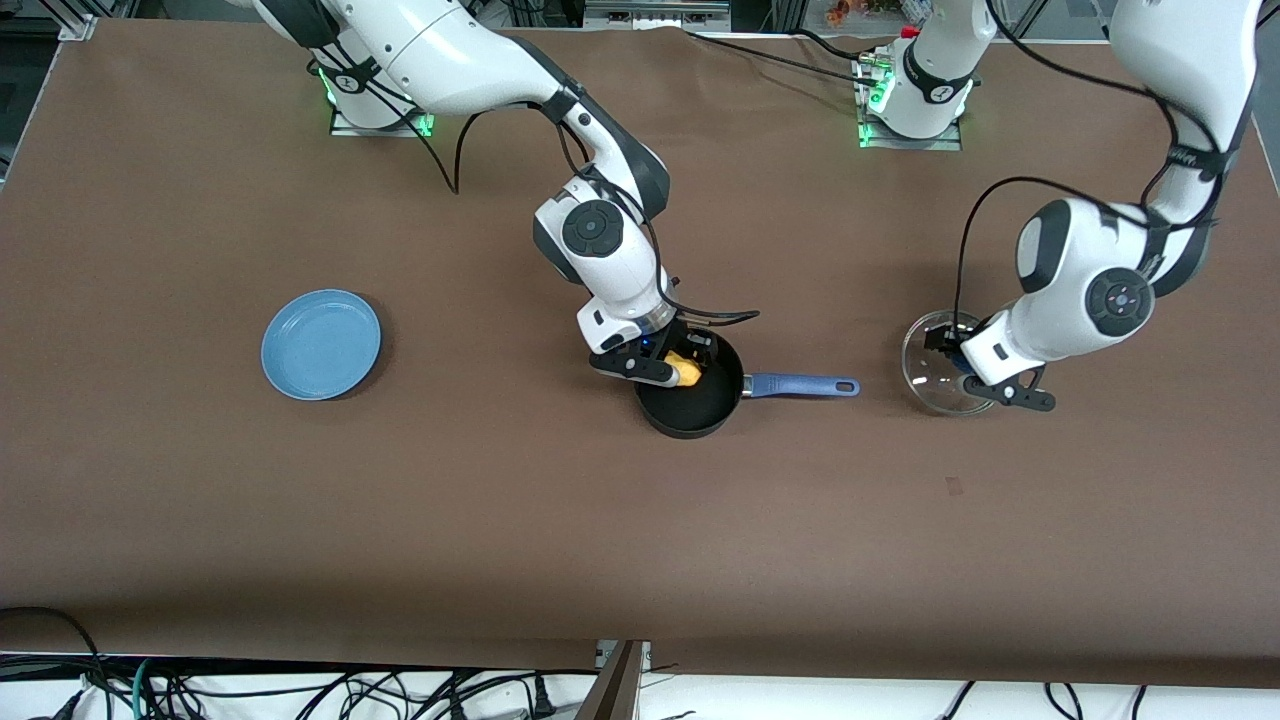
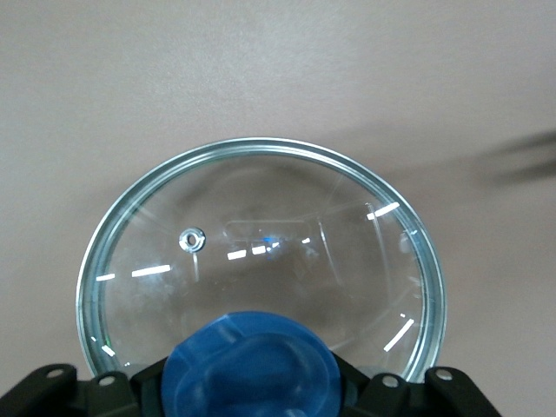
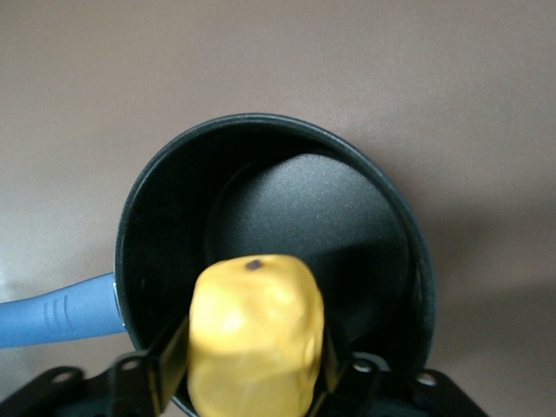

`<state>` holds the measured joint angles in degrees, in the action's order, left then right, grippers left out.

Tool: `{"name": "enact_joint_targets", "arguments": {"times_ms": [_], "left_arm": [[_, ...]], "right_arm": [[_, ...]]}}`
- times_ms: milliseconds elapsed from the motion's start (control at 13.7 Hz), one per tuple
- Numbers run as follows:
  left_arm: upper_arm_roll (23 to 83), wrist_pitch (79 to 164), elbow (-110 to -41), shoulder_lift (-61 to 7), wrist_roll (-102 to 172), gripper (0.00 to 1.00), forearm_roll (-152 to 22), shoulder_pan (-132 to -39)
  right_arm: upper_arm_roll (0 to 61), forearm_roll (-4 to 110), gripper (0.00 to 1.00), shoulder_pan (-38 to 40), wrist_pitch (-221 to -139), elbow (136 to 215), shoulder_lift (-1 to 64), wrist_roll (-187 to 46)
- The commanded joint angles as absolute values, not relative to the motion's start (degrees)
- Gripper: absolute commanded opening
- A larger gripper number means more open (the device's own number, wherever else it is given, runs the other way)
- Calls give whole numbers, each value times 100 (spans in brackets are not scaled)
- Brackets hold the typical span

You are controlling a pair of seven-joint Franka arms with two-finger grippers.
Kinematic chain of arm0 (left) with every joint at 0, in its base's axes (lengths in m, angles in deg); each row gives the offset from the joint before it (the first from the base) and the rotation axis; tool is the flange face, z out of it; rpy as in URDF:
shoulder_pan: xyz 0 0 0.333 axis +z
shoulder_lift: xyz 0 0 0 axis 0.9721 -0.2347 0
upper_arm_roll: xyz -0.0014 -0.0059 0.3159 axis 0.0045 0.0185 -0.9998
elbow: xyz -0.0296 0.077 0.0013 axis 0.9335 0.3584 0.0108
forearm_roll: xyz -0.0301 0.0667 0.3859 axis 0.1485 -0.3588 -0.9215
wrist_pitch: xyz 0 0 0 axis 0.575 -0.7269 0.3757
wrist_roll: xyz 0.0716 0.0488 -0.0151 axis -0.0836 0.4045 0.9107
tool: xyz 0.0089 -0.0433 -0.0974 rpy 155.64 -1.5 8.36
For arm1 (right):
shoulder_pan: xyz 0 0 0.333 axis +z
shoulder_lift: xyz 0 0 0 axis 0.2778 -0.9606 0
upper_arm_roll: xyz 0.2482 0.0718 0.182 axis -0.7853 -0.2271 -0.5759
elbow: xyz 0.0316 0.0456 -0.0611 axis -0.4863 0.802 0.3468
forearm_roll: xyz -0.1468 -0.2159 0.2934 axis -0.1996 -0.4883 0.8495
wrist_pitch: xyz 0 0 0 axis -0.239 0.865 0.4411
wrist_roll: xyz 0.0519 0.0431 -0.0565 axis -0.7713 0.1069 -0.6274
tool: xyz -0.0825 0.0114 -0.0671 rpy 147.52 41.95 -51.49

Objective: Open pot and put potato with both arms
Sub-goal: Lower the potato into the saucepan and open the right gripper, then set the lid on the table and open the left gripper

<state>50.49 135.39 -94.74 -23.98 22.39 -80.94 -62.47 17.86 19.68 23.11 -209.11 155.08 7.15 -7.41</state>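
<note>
The black pot (image 1: 690, 398) stands open mid-table, its blue handle (image 1: 800, 385) pointing toward the left arm's end. My right gripper (image 1: 678, 366) is opening to let go of the yellow potato (image 1: 685, 369) just over the pot's rim; in the right wrist view the potato (image 3: 254, 334) sits between the fingers above the empty pot (image 3: 287, 208). My left gripper (image 1: 975, 375) is shut on the blue knob (image 2: 252, 365) of the glass lid (image 1: 940, 365), which hangs low over the table toward the left arm's end; the lid (image 2: 261, 243) fills the left wrist view.
A flat light-blue plate (image 1: 321, 344) lies toward the right arm's end of the table. The arms' bases stand along the table's edge farthest from the front camera. Cables lie below the edge nearest the front camera.
</note>
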Motion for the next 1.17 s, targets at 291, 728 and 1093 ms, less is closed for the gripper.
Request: {"name": "enact_joint_targets", "arguments": {"times_ms": [291, 728, 1093], "left_arm": [[4935, 13740, -9104, -2843, 2277, 100, -8357, -6087], [5005, 13083, -8939, -1904, 2294, 100, -8322, -6087], [5260, 10763, -7201, -1411, 2277, 100, -8025, -6096]], "right_arm": [[2053, 1863, 100, 2167, -19572, 14464, 729, -1146], [2219, 1793, 100, 1202, -17163, 14144, 1561, -3387], [2562, 1652, 100, 427, -15526, 14144, 2178, -4953]]}}
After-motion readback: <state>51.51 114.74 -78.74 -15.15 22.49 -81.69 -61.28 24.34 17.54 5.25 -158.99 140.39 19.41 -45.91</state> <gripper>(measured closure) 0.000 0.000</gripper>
